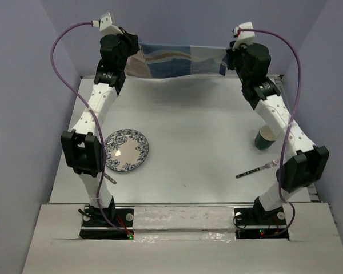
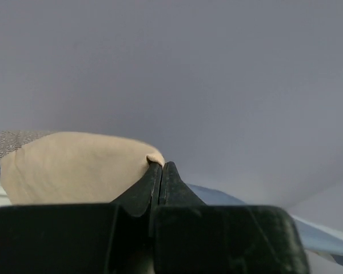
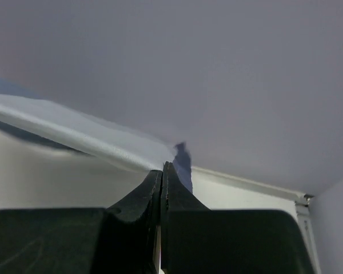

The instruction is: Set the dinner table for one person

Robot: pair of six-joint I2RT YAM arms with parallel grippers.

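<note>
White matte dinner table (image 1: 200,114), rectangular, plain, filling the centre of the top view.
Holds a blue-patterned plate (image 1: 126,150) at 8 o'clock, green cup (image 1: 265,137) at 3, fork (image 1: 256,169) at 4. Left gripper (image 2: 162,166) and right gripper (image 3: 162,166) each pinch a corner of the placemat (image 1: 177,61), stretched between them at 12.

My left arm (image 1: 94,111) and right arm (image 1: 279,117), white shells, black joint blocks, purple cable (image 1: 56,40) off each white wrist cap, black bases (image 1: 106,224) with red and green lights, matte black tapered tool fingers (image 2: 143,191).
</note>
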